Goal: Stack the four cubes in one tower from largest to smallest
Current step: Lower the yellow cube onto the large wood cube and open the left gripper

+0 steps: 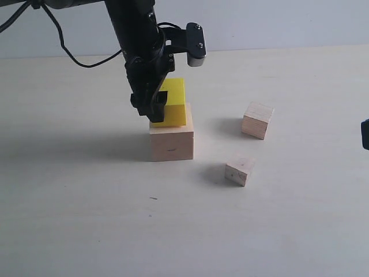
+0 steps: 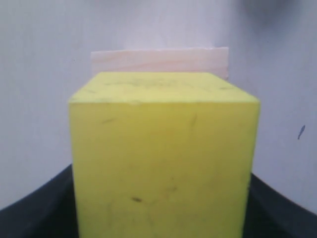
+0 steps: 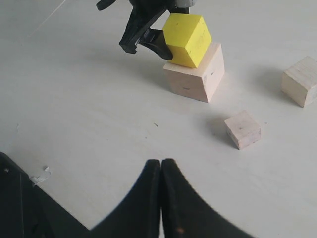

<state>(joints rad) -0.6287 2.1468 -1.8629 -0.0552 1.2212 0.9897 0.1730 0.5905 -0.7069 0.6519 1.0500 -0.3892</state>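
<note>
The big pale wood cube stands on the table left of centre. The yellow cube is on or just over its top, slightly tilted and close to the left edge; I cannot tell if they touch. My left gripper is shut on the yellow cube, which fills the left wrist view, with the pale cube showing behind it. Two smaller wood cubes lie apart on the right: the larger one further back, the smallest nearer. My right gripper is shut on nothing, well above bare table.
The light table top stretches all round the cubes. A black cable trails from the left arm across the back left. A dark part of the right arm shows at the right edge.
</note>
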